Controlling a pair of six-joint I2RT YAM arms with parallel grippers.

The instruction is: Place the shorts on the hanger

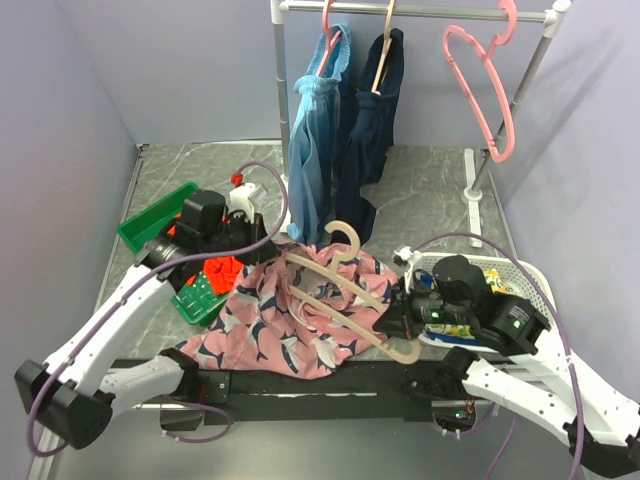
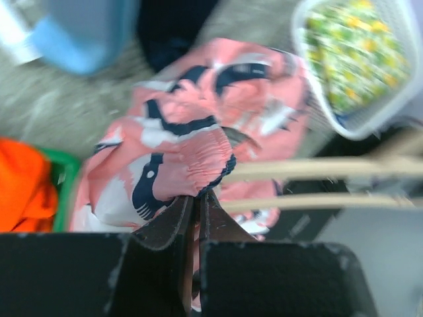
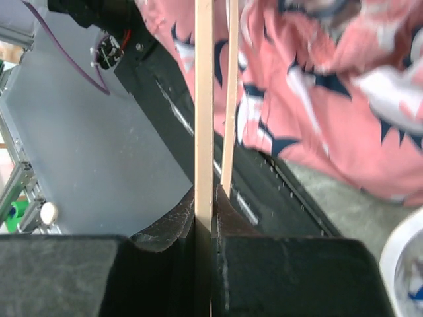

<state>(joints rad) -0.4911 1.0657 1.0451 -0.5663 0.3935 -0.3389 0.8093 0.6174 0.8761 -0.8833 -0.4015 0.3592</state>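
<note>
Left hand [image 2: 197, 201]: closed on the gathered waistband of the shorts [image 2: 192, 158].
Right hand [image 3: 205, 198]: closed on one thin bar of the hanger [image 3: 203, 99].
Shorts: heaped near the centre of the bench [image 1: 420, 190], between both hands.
Hanger: over the shorts, hook toward the far side.
White basket [image 1: 525, 275]: right.
Green tray [image 1: 150, 222]: left.

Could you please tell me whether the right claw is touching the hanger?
Touching. The right wrist view shows the right claw shut on the hanger, its bar pinched between both fingers with no gap.
</note>
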